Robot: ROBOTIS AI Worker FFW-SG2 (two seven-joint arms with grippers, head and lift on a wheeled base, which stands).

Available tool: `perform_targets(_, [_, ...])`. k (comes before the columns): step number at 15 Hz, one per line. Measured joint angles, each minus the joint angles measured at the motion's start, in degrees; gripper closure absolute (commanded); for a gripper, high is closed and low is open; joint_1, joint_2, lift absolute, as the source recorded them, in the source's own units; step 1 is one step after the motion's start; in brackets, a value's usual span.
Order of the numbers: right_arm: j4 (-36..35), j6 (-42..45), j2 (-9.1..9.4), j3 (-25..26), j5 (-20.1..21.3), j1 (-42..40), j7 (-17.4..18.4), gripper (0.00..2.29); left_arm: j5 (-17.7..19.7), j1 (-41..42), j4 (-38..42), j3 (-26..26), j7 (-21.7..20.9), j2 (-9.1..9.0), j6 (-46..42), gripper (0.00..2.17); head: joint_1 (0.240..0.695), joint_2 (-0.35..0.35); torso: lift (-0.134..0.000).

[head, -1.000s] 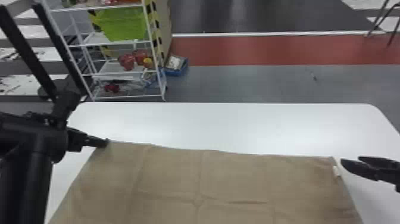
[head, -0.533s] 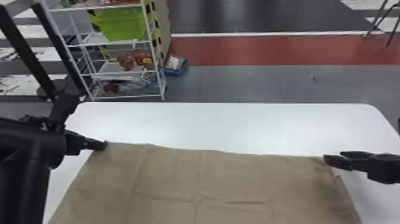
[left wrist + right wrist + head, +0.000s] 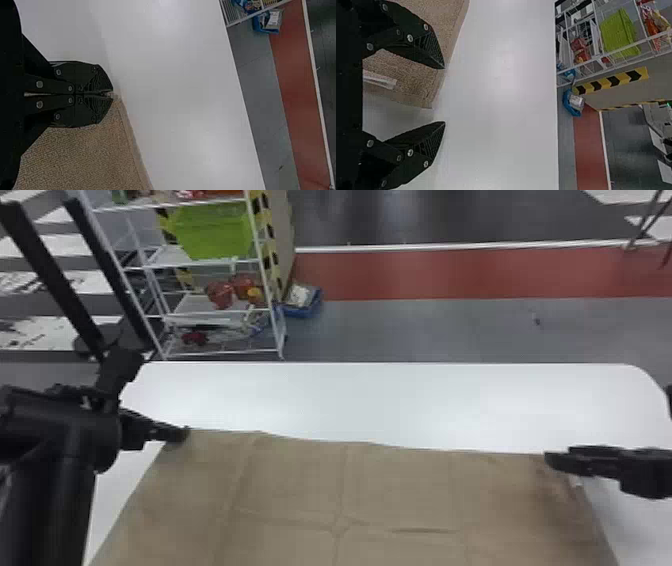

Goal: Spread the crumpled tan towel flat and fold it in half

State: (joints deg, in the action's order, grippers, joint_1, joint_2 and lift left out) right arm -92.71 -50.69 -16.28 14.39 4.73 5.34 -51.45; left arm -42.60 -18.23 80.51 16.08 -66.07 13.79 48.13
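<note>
The tan towel (image 3: 400,500) lies spread on the white table with faint creases. At its far left corner is my left gripper (image 3: 186,434); in the left wrist view the same gripper (image 3: 112,93) is shut on that corner of the towel (image 3: 91,154). My right gripper (image 3: 549,462) is at the far right corner. The right wrist view has this gripper (image 3: 444,95) open, fingers wide apart, with the towel's corner (image 3: 421,97) between them and a small white tag (image 3: 380,80) on the towel's edge.
The white table (image 3: 400,405) reaches beyond the towel's far edge. Past it stand a white wire shelf (image 3: 215,310) with a green bin (image 3: 212,232) and a blue box (image 3: 302,302) on the floor.
My right gripper has moved left from beside the towel to over its far right corner. The left gripper has stayed at the far left corner.
</note>
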Motion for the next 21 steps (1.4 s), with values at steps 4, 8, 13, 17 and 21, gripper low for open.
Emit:
perform_targets(4, [-0.05, -0.07, -0.2, -0.55, 0.38, -0.32, -0.07, 0.74, -0.05, -0.12, 0.0, -0.16, 0.09, 0.01, -0.03, 1.82, 0.695, 0.094, -0.123])
perform_targets(8, [-0.02, -0.07, -0.07, -1.7, 0.53, -0.33, -0.31, 1.03, -0.11, -0.13, 0.0, -0.02, 0.15, 0.13, -0.14, 1.82, 0.695, 0.108, -0.123])
perform_targets(13, [-0.01, 0.49, -0.07, -1.34, 0.81, -0.12, 0.65, 1.14, -0.12, -0.19, 0.0, -0.03, 1.6, 0.03, -0.31, 1.82, 0.695, 0.104, -0.123])
perform_targets(17, [0.75, 1.27, -0.4, 0.23, 0.89, 2.66, 2.95, 1.14, -0.12, -1.75, -0.44, -0.78, 5.46, -0.72, -0.14, 1.82, 0.695, 0.081, -0.123])
perform_targets(21, [2.75, 1.41, -0.63, 0.6, 1.04, 6.05, 2.89, 1.14, 0.22, -2.85, 0.45, 1.02, 8.15, -2.49, 0.0, 1.82, 0.695, 0.068, -0.123])
